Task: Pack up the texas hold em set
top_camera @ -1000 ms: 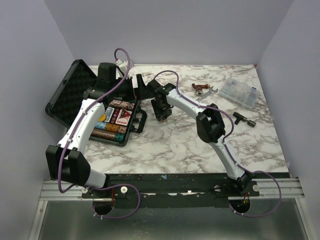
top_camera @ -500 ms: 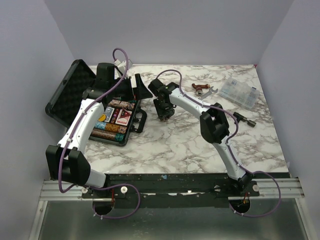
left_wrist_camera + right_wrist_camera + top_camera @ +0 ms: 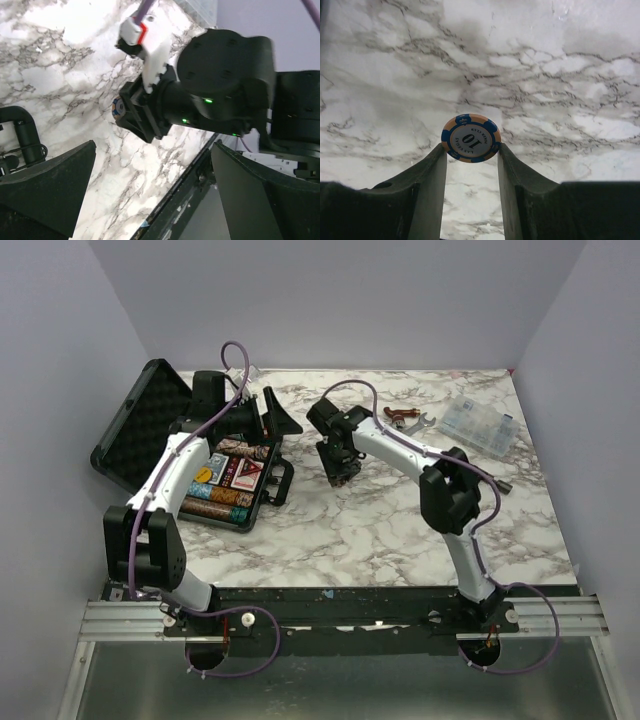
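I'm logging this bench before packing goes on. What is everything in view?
briefcase: one, black, open, table's left side
poker chip rows: several, mixed colours, inside briefcase
card decks: two, red and blue, inside briefcase
poker chip: one, orange and blue, marked 10, held aloft
wrench: one, silver, far side
reddish object: one, beside wrench
compartment box: one, clear, far right
table: one, white marble
left gripper: black, open, by the briefcase's far corner
right gripper: black, shut on the poker chip
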`<state>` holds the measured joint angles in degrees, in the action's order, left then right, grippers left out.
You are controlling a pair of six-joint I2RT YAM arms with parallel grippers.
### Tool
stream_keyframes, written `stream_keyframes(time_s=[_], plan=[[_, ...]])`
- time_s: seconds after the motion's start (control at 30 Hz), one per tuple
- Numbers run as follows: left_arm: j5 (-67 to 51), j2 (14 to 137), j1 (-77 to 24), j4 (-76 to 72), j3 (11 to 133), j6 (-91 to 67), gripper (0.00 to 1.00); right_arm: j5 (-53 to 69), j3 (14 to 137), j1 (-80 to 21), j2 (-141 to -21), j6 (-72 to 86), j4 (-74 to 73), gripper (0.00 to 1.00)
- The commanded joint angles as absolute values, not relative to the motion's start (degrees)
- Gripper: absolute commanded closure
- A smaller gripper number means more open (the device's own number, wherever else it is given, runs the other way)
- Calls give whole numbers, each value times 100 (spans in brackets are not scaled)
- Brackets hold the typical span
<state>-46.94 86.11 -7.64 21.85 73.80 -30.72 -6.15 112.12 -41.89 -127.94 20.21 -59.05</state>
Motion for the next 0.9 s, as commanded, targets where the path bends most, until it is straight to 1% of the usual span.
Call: stream_keyframes(time_s=[0.0, 0.13, 0.23, 0.33, 0.43, 0.67, 0.87], plan=[[-5394, 9025, -697, 1627, 7194, -3534, 4, -468, 10671, -4175, -12125, 1808, -5729, 99], [-5551, 9355, -702, 1546, 7198, -3620, 6, -456, 10131, -4169, -11664, 1709, -5646, 99], [-5809, 9564, -718, 1150, 7056, -3929, 11, -387, 9840, -4168, -11389, 1628, -5663, 99], [-5862, 9747, -842, 1105, 7052, -3950, 15, -335, 9666, -4172, -11125, 1558, -5662, 99], [-5921, 9940, -1003, 1090, 7065, -3955, 17, -268, 9573, -4175, -10875, 1497, -5697, 99], [-6167, 10393, -1534, 1165, 7212, -3864, 25, -139, 9519, -4170, -10515, 1362, -5721, 99], [-6479, 10725, -1819, 724, 7189, -4175, 35, -40, 9615, -4170, -10446, 1359, -5753, 99]])
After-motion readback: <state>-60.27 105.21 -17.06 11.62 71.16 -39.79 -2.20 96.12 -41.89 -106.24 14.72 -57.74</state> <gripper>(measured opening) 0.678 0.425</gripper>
